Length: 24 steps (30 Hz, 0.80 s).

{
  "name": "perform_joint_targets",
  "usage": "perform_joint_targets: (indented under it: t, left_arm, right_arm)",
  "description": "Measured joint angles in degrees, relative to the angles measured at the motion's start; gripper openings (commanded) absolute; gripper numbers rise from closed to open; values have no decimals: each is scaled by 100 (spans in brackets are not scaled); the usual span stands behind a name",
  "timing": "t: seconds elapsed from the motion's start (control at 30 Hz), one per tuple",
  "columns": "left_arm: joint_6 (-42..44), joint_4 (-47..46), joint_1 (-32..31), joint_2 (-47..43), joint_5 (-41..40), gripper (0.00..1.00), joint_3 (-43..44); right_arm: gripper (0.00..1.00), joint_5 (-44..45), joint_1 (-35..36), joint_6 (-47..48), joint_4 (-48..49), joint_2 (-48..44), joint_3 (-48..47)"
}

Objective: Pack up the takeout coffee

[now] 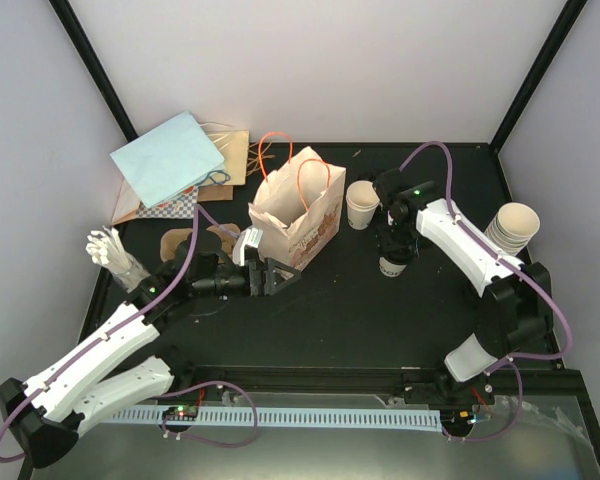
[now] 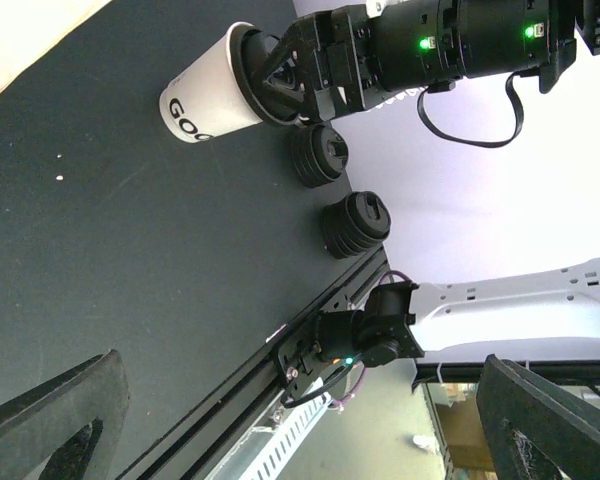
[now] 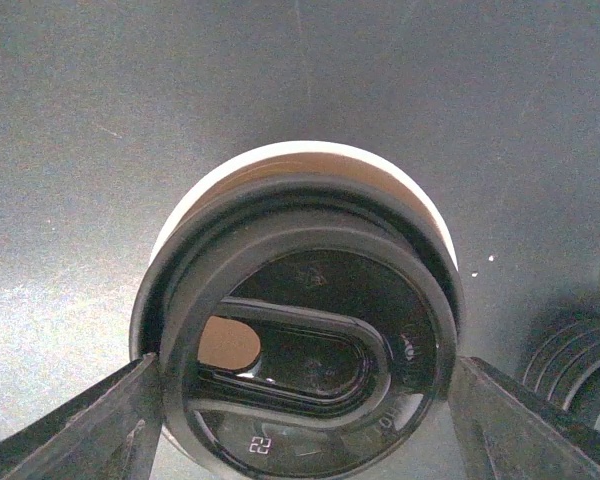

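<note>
Obs. 1: My right gripper (image 1: pixel 395 250) hangs straight down over a cup (image 2: pixel 205 95) that stands upright on the black table (image 1: pixel 330 330). The cup is right of the paper bag (image 1: pixel 305 215) and outside it. It is also just near of the short stack of open cups (image 1: pixel 362 205).

Obs. 2: A black lid (image 3: pixel 310 335) lies on the cup's mouth. My right fingers (image 3: pixel 90 425) stand on either side of it, close against its rim. I cannot tell whether they press on it or only flank it. The cup's cream rim shows past the far edge of the lid, so I cannot say that it is seated all round.

Obs. 3: The cup's side carries black letters, seen from my left wrist.

Obs. 4: My left gripper (image 1: pixel 275 275) sits high over the table at the near side of the bag, pointing right toward the cup. Its fingers (image 2: pixel 50 420) are spread wide and hold nothing.

Obs. 5: Two stacks of spare black lids (image 2: pixel 318 152) (image 2: pixel 355 222) stand on the table beside the cup, apart from it. A taller stack of open cups (image 1: pixel 513 228) stands at the table's right edge. A pale blue bag (image 1: pixel 168 158) lies at the far left corner.
</note>
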<state>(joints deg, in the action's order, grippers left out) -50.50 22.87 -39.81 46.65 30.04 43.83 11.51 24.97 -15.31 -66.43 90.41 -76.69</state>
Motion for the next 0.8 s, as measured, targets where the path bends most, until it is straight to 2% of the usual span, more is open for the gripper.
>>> perform_joint_targets:
  t: [0.33,0.5,0.8]
  left_arm:
    - [0,26,0,0,2,98,0]
    - [0,26,0,0,2,98,0]
    - [0,26,0,0,2,98,0]
  right_arm:
    - [82,-76,-26,-7,4,42,-7]
    - [76,-138,-37,-20,7,50,-7]
    - [76,-144,-70,-24,15,50,-13]
